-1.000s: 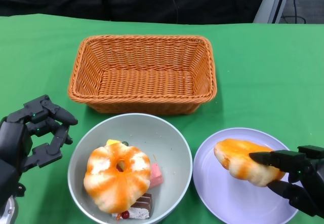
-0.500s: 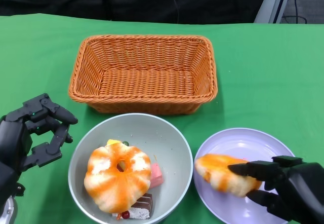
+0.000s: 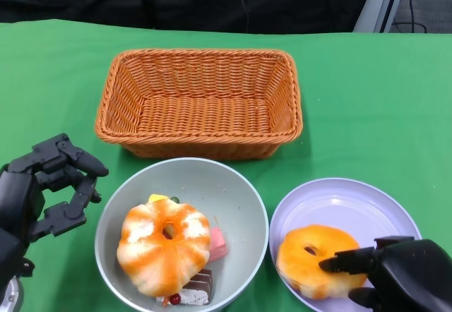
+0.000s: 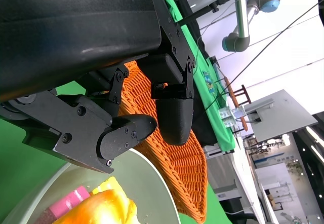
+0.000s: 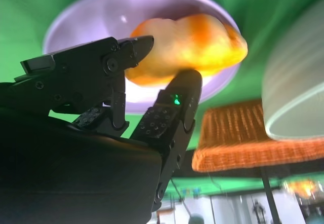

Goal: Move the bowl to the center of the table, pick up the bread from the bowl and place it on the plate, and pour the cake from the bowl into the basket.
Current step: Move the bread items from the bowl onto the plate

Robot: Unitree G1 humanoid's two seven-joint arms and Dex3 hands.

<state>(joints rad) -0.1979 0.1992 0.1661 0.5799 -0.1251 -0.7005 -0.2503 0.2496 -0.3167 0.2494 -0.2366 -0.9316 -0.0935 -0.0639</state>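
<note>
From the head view, the right hand (image 3: 395,277) releases a bread ring (image 3: 318,260) lying on the plate (image 3: 367,202), just right of the bowl (image 3: 212,181). That bowl holds another bread (image 3: 162,245) and cake (image 3: 194,289); the basket (image 3: 201,100) sits behind. The left hand (image 3: 49,185) hovers beside the bowl, fingers curled.

The right wrist view shows fingers (image 5: 174,107) touching the bread over the plate.

The left wrist view shows curled fingers (image 4: 172,112) above the bowl's rim and basket.

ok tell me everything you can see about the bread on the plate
The bread is a ring-shaped bun, glossy orange with paler patches and a small hole in the middle. It lies flat on the near left part of the lilac plate. The right robot hand has its fingers on it, one above and one below in the wrist view.
</note>
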